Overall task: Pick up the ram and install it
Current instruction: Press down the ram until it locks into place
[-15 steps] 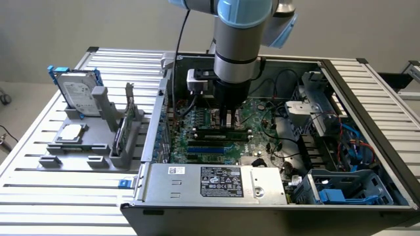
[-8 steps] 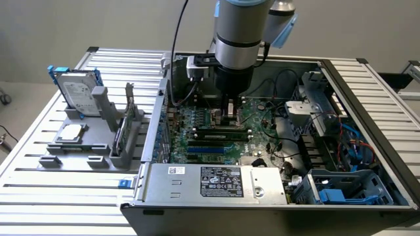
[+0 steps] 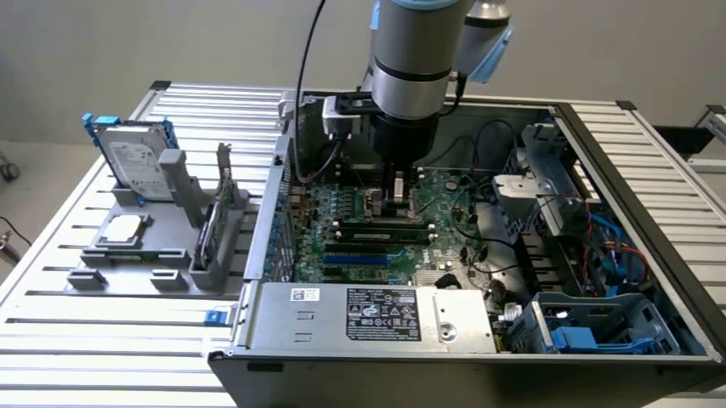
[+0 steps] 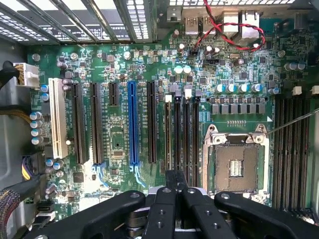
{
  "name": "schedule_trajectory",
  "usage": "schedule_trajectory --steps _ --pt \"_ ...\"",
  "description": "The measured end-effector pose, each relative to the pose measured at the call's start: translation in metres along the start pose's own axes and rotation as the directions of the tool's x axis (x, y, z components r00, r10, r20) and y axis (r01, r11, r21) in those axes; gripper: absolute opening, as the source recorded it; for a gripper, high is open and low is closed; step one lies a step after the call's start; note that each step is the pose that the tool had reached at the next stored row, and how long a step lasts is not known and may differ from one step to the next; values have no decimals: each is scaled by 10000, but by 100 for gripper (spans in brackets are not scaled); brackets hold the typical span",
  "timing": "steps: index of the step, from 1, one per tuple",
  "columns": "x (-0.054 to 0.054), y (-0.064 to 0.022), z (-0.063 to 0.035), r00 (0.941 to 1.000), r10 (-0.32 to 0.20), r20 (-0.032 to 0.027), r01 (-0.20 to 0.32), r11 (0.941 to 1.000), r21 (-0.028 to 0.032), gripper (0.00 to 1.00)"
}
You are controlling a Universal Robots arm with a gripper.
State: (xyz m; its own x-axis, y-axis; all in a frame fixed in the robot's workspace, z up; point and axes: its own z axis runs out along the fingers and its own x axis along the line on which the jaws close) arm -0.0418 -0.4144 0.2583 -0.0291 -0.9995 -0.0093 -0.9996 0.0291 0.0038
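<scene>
- The ram (image 3: 386,223), a long dark stick, sits edge-up in a motherboard (image 3: 454,204) slot.
- The gripper (image 3: 394,201) points straight down inside the computer case (image 3: 340,319), fingers together above the stick.

1. One robot arm (image 3: 414,51) stood over one open computer case (image 3: 375,327), its one gripper (image 3: 395,197) above the board's middle.
2. One motherboard (image 4: 124,109) carried one blue slot (image 4: 132,124), one white slot (image 4: 57,117) and one empty processor socket (image 4: 237,167).
3. One grey holder (image 3: 170,229) at 9 o'clock kept one hard drive (image 3: 134,161) and one silver processor chip (image 3: 122,229).
4. One power supply (image 3: 380,316) sat at 6 o'clock.
</scene>
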Motion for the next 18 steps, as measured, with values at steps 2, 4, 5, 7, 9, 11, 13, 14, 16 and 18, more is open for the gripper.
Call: schedule_trajectory --steps 2,4,5,7,9,11,13,14,16,18 --pt "0 0 0 10000 0 0 0 10000 0 11" --pt "0 0 0 10000 0 -1 0 10000 0 11" --pt "0 0 0 10000 0 -1 0 10000 0 11" --pt "0 0 0 10000 0 -1 0 10000 0 11" --pt "0 0 0 10000 0 -1 0 10000 0 11" --pt "0 0 0 10000 0 -1 0 10000 0 11" --pt "0 0 0 10000 0 -1 0 10000 -1 11" --pt "0 0 0 10000 0 -1 0 10000 -1 11" --pt "0 0 0 10000 0 -1 0 10000 0 11" --pt "0 0 0 10000 0 -1 0 10000 -1 11"
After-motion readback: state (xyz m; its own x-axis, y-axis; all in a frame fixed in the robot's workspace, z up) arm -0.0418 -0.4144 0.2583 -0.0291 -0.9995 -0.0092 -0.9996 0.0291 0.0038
